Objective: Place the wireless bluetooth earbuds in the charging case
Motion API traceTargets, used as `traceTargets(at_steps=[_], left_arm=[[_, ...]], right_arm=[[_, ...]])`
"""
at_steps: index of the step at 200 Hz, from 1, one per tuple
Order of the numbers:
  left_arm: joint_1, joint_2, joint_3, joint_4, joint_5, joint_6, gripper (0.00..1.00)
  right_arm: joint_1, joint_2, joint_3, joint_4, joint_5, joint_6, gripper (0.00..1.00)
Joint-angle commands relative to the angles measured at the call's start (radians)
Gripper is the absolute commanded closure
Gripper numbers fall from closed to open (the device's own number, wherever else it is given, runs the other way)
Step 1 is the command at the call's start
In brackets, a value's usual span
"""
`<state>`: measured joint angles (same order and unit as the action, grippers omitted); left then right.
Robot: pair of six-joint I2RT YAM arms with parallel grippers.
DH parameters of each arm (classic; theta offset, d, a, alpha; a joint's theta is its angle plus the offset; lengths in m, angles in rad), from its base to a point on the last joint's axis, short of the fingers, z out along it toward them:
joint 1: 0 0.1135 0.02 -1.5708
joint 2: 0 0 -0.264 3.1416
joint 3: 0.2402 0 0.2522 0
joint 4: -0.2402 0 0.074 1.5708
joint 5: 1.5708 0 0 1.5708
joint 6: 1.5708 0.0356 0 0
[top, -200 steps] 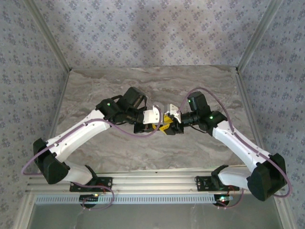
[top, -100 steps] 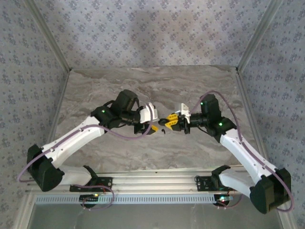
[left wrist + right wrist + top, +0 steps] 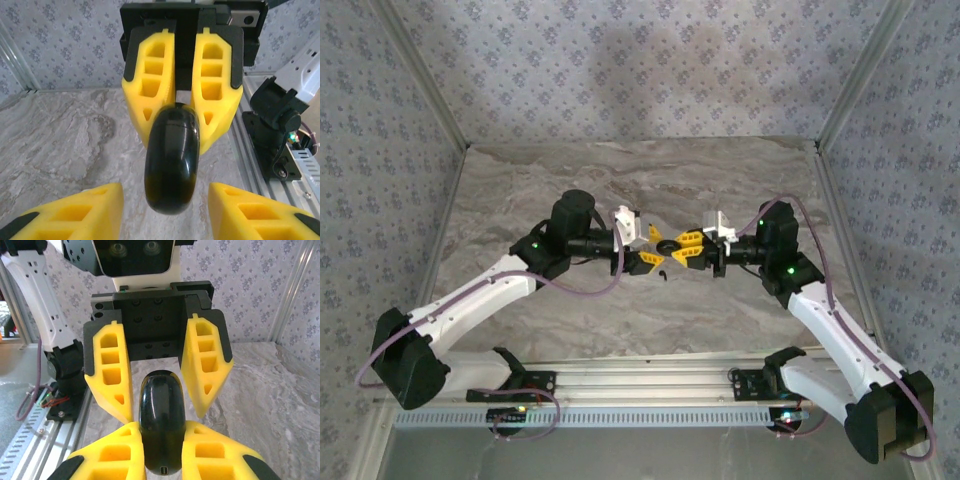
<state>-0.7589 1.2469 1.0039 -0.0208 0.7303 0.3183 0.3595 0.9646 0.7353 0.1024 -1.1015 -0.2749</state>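
Above the middle of the marble tabletop (image 3: 570,180) the two arms meet. The right fingers (image 3: 115,455) are clamped on one end of a glossy black charging case (image 3: 160,415), held in the air. The left fingers (image 3: 75,210) stand apart around its other end. The case looks closed, so this seems a lid-opening step. Next, the left fingers likely must close squarely on the free end. Whether earbuds sit inside cannot be told.

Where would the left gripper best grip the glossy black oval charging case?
Probably the free rounded end of the glossy black oval charging case, approached head-on, opposite the right gripper clamping its port end. That end juts toward the open left gripper, both sides exposed.
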Motion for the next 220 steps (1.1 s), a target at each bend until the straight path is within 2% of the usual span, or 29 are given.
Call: traceTargets(at_steps=[1,28,58,69,77,87,102,124,147,177,220], left_arm=[[0.001,-0.018,-0.002,0.052,0.050,-0.016,0.58],[-0.006,-0.014,0.012,0.022,0.066,-0.002,0.69],[-0.015,-0.012,0.039,-0.040,0.063,0.032,0.78],[-0.016,-0.012,0.050,-0.069,0.056,0.046,0.80],[-0.017,-0.012,0.064,-0.106,0.039,0.064,0.81],[-0.022,-0.011,0.088,-0.184,-0.003,0.108,0.81],[-0.038,0.002,0.156,-0.372,-0.116,0.219,0.82],[-0.075,0.058,0.277,-0.646,-0.304,0.352,0.82],[-0.098,0.117,0.366,-0.820,-0.408,0.412,0.82],[-0.120,0.167,0.428,-0.875,-0.418,0.419,0.82],[-0.131,0.190,0.450,-0.867,-0.398,0.393,0.81]], right_arm=[[0.002,-0.001,-0.002,0.041,-0.042,0.032,0.84],[0.006,0.000,-0.001,0.048,-0.036,0.039,0.85],[0.017,0.005,-0.001,0.048,-0.019,0.039,0.84],[0.020,0.003,-0.001,0.042,-0.008,0.037,0.81],[0.020,-0.001,0.000,0.028,0.007,0.032,0.74],[0.018,-0.016,0.005,-0.012,0.034,0.019,0.64],[0.017,-0.042,0.041,-0.148,0.106,-0.040,0.56],[0.031,-0.056,0.121,-0.417,0.209,-0.164,0.51],[0.063,-0.051,0.154,-0.482,0.286,-0.215,0.49],[0.125,0.000,0.173,-0.474,0.319,-0.252,0.48],[0.169,0.083,0.187,-0.442,0.274,-0.264,0.46]])
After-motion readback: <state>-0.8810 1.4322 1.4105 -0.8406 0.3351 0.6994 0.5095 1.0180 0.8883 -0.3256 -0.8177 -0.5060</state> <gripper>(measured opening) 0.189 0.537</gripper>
